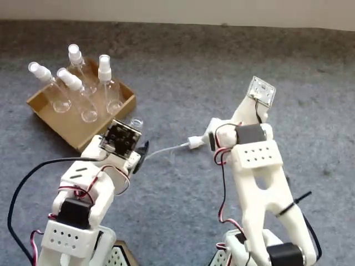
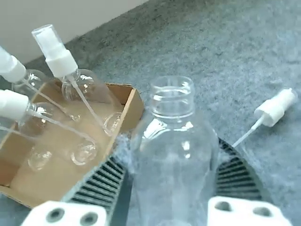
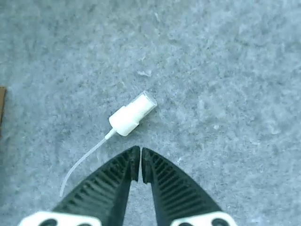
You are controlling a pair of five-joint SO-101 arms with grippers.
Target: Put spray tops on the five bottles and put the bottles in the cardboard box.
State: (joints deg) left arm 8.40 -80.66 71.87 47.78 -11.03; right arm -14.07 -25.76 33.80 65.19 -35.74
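A clear bottle (image 2: 171,141) with an open neck stands upright in my left gripper (image 2: 171,157), which is shut on its body; from above, its neck (image 1: 136,123) shows just in front of the cardboard box (image 1: 58,124). One white spray top (image 3: 131,114) lies on the carpet, its thin tube trailing toward the left arm. My right gripper (image 3: 140,157) is shut with nothing in it, its tips just short of the spray top (image 1: 196,142). Several capped bottles (image 1: 105,83) stand in the box.
Grey carpet covers the whole work surface. The box's near wall (image 2: 134,101) is close beside the held bottle. Open carpet lies to the right of and behind the right arm (image 1: 255,155).
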